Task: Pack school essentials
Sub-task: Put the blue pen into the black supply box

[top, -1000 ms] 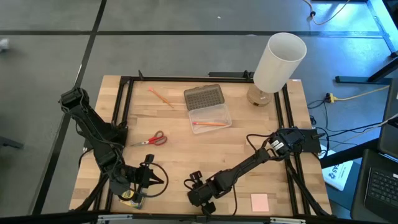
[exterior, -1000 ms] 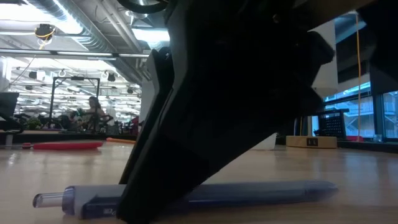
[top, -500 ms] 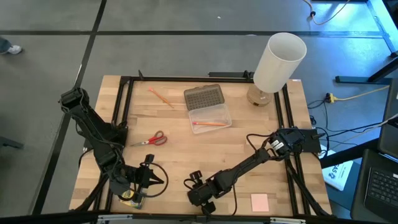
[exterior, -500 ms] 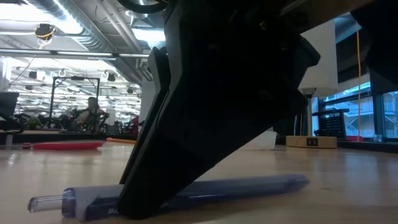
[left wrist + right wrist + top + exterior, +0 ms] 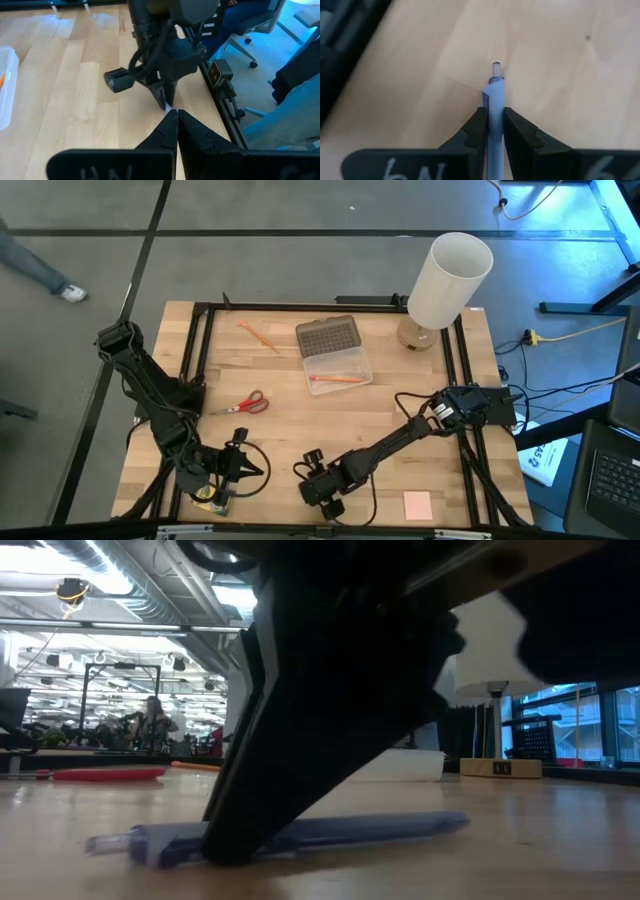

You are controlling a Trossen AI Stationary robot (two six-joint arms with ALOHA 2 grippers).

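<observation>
My right gripper is near the table's near edge, shut on the blue pen. The right wrist view shows the pen between the fingers, its clear push-button end pointing away. My left gripper waits to the left of it, shut and holding nothing, beside the green-and-yellow crayon box. The red-handled scissors lie flat on the left half of the table. One orange pencil lies near the far edge. Another lies inside the clear case. The pink pad lies by the near edge. My right gripper pinches the pen's barrel between its two fingers, close to the push-button end. The fingers slant down from above and from the table's right. The pen lies nearly level and low; whether it rests on the table or hangs just above it, I cannot tell.
A tall white cylinder stands at the far right corner. A black rail frame runs around the table. Bare wood lies between the scissors, the case and the right arm. A person walks past on the floor beyond the far left corner.
My right gripper has moved a little toward the far edge and the left, carrying the pen away from the near edge. The pen has kept its nearly level lie. The left arm has kept still.
</observation>
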